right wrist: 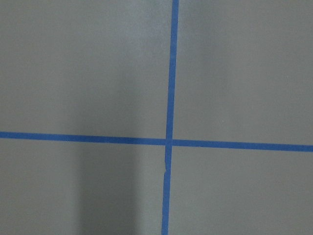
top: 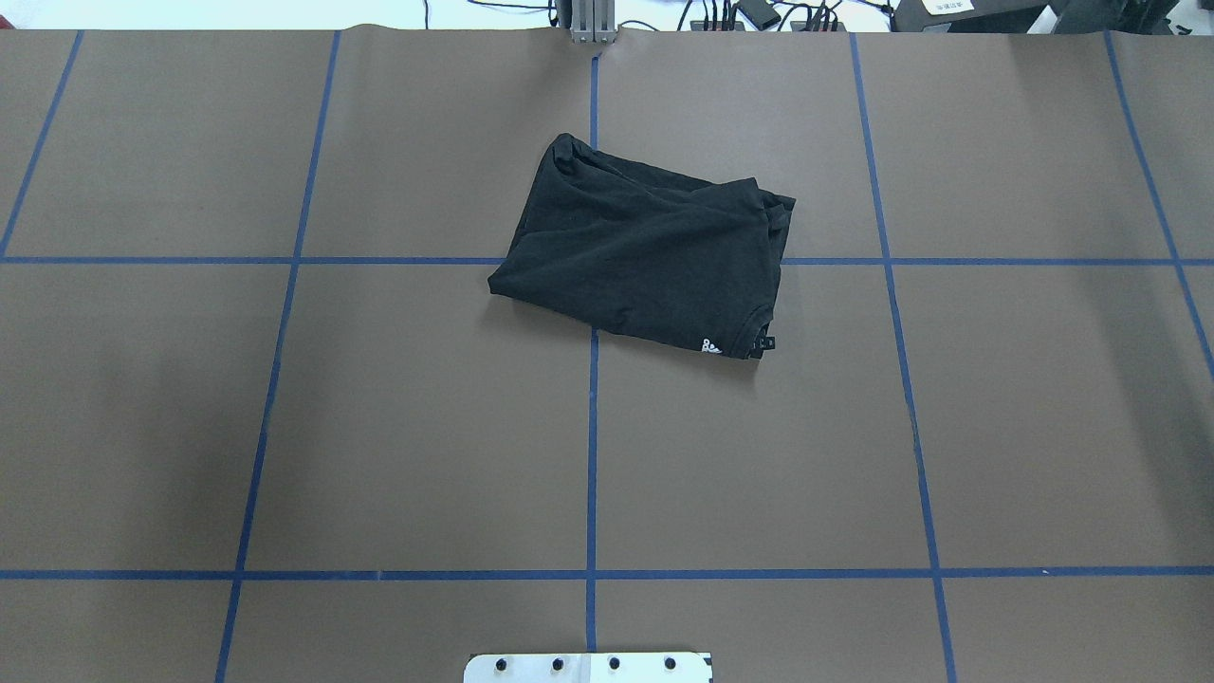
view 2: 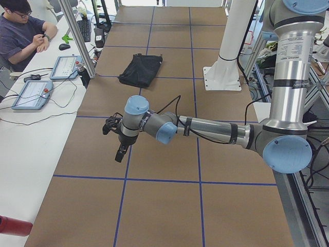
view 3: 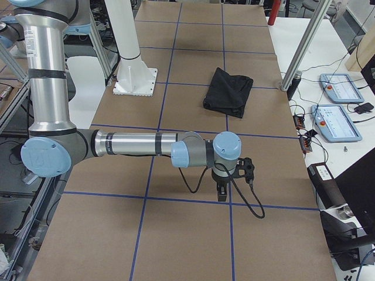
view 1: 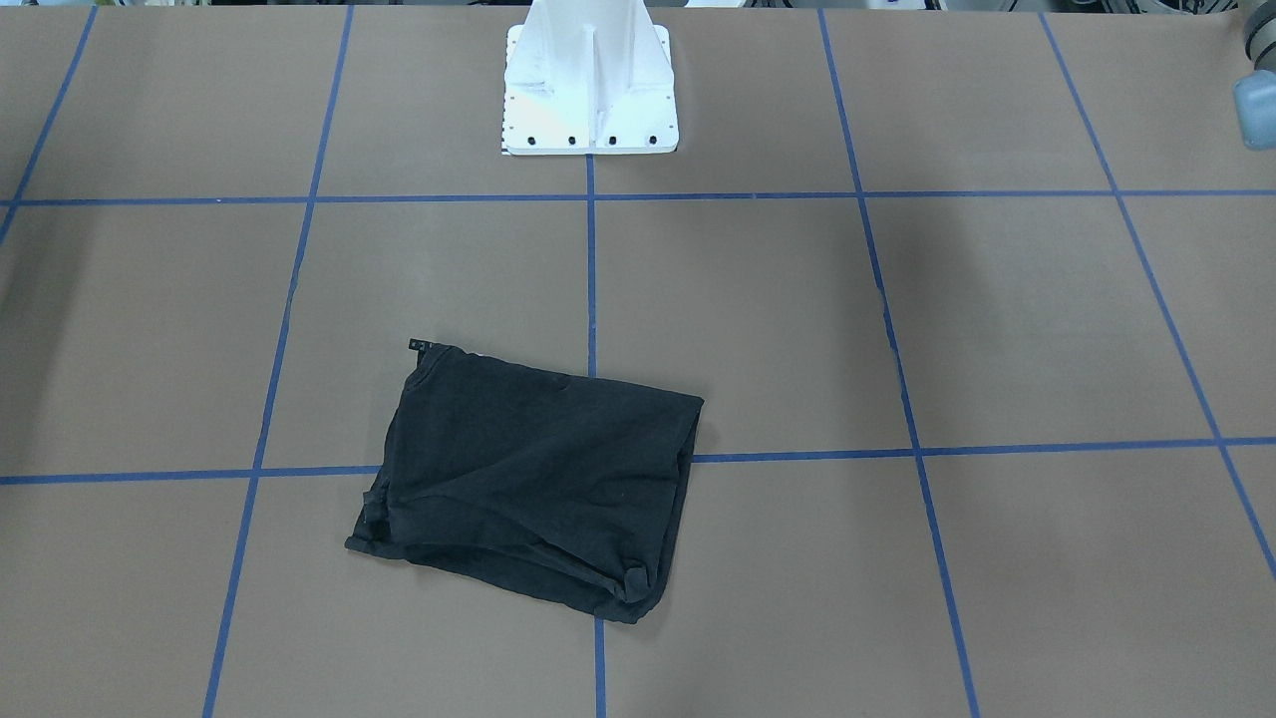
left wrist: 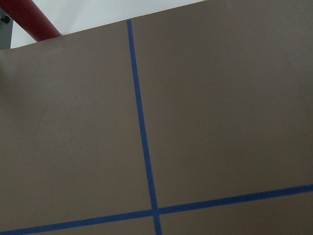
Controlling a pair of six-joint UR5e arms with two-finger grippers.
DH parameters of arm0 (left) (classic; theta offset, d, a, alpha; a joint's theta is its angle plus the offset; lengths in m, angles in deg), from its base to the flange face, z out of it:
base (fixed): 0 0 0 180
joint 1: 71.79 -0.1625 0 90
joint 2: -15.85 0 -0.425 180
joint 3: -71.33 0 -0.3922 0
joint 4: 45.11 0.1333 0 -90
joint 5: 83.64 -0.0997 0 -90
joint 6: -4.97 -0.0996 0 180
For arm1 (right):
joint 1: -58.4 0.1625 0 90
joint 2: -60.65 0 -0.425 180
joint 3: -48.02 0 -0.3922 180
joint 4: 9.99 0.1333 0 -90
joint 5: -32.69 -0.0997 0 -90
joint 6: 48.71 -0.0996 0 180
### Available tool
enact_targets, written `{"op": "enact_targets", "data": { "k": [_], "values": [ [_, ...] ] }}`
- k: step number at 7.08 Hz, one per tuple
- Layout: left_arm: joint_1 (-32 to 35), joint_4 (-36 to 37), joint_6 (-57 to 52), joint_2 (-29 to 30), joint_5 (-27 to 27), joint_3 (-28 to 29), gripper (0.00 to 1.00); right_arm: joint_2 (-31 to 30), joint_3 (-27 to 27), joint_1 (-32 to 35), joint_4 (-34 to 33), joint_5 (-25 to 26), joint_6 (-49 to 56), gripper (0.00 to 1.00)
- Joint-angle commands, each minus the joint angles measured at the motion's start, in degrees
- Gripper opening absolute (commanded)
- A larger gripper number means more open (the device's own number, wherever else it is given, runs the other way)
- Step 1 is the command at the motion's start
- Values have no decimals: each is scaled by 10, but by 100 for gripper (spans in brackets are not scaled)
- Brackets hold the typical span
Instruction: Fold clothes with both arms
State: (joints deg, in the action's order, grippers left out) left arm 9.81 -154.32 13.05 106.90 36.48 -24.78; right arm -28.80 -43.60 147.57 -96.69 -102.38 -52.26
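Well, clothes: one black fabric T-shirt (top: 645, 256), folded, far centre.
Grippers: two, black; left gripper (view 2: 120, 153), right gripper (view 3: 222, 192); cannot tell if clenched.

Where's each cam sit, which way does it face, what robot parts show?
Front-facing: across table, faces robot; pedestal, left arm joint.
Overhead: behind robot, looks forward-down; pedestal edge only.
Exterior left: table's left end; left arm near.
Exterior right: table's right end; right arm near.
Left wrist: down at tape; no robot part.
Right wrist: down at tape cross; none.
Shared: all four exterior views show the T-shirt.
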Motion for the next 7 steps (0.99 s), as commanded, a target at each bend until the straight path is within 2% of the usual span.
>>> {"op": "enact_targets", "data": {
  "k": [1, 3, 4, 7],
  "values": [
    [29, 96, -66, 0, 5, -18, 100, -7, -25, 0, -57, -37, -1, 100],
    [37, 209, -134, 3, 47, -45, 100, -9, -38, 0, -73, -47, -1, 100],
    [52, 236, -172, 0, 56, -44, 100, -8, -37, 0, -73, -47, -1, 100],
    [85, 224, -223, -61, 153, -17, 100, -6, -30, 0, -73, -47, -1, 100]
  ]
}}
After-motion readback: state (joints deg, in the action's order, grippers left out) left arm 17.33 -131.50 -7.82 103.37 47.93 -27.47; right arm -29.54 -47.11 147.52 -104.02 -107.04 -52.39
